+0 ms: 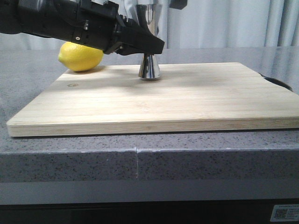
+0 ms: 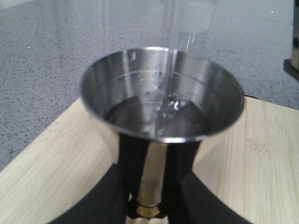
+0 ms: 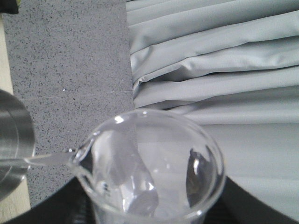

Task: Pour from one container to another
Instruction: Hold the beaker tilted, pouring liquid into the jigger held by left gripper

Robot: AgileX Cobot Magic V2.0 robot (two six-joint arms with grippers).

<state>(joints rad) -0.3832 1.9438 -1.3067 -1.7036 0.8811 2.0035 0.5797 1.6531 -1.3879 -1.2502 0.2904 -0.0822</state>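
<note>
The steel jigger (image 1: pixel 149 68) stands on the wooden board (image 1: pixel 187 102), and my left gripper (image 1: pixel 148 46) is shut on its narrow waist. In the left wrist view black fingers (image 2: pixel 133 163) clasp the gold-banded waist below the jigger's upper cup (image 2: pixel 140 79), which holds clear liquid. The clear glass cup (image 3: pixel 149 163) is tilted inside my right gripper (image 3: pixel 149 207), which is shut on it. A thin stream runs from its spout to the jigger (image 3: pixel 11 140). From the left wrist, the glass cup (image 2: pixel 191 18) shows faintly above the jigger with the stream falling in.
A yellow lemon (image 1: pixel 80 56) lies at the board's far left corner, behind my left arm. A black object (image 1: pixel 279 82) pokes out past the board's right edge. Grey speckled counter (image 1: pixel 210 158) surrounds the board, with curtains behind.
</note>
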